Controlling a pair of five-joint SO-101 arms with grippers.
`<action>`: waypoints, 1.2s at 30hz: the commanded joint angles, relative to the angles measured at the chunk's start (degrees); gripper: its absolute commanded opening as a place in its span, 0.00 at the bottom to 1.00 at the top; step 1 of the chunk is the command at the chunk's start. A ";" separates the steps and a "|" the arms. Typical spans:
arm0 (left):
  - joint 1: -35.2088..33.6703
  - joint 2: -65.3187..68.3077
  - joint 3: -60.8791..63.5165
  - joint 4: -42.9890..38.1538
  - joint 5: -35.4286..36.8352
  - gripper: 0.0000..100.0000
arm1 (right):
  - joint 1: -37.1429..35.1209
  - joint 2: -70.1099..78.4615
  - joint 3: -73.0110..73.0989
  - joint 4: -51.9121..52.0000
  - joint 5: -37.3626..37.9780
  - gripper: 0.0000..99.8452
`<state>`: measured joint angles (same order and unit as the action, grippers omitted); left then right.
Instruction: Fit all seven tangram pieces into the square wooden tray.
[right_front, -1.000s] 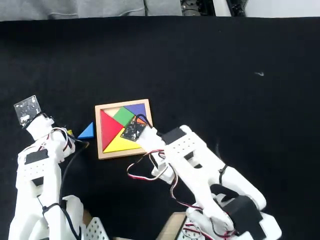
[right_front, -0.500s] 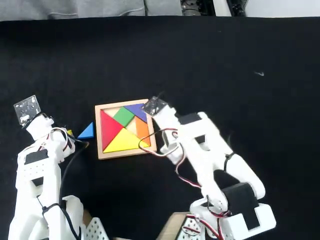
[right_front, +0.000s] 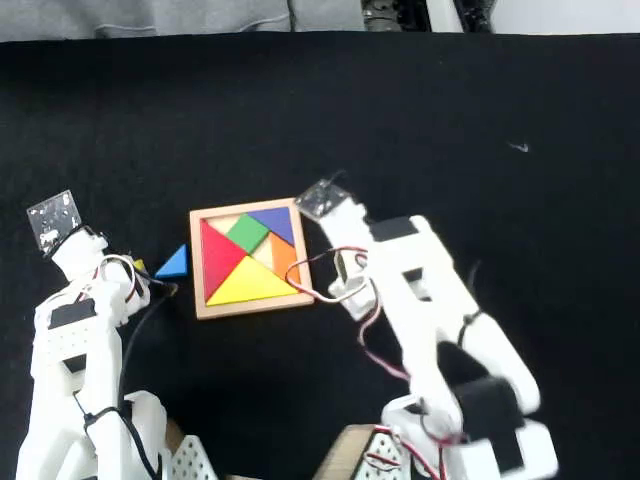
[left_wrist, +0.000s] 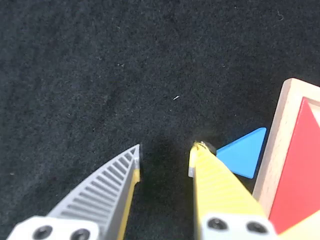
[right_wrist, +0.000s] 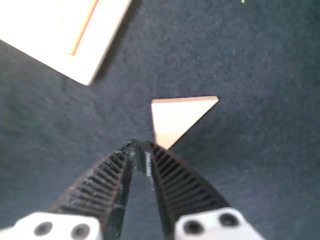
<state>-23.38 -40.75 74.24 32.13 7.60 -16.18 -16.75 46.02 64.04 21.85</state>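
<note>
Blue triangle (left_wrist: 242, 152) flat on cloth, just beside wooden tray (right_front: 255, 304); left gripper (left_wrist: 167, 150) spread, empty, next to it; right gripper (right_wrist: 142, 146) pressed together, empty, tips by pale triangle (right_wrist: 177, 117); pieces judged light, stiff, thin, slippery; pinch across opposite edges.

Robotics lab; black cloth table (right_front: 500, 120) bearing two wired white arms (right_front: 430, 300)
</note>
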 joint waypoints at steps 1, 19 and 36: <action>0.31 -1.05 -0.22 -0.70 -0.44 0.17 | -0.53 -10.24 -0.31 0.53 -9.76 0.01; 0.40 -1.05 -0.13 -0.70 -0.44 0.17 | -5.80 13.05 -8.13 -3.78 -31.30 0.25; 0.40 -1.05 -0.13 -0.70 -0.44 0.17 | -1.49 17.45 -8.04 -8.70 -31.12 0.23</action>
<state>-23.38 -40.75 74.24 32.13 7.60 -18.73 0.92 39.08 57.71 -9.01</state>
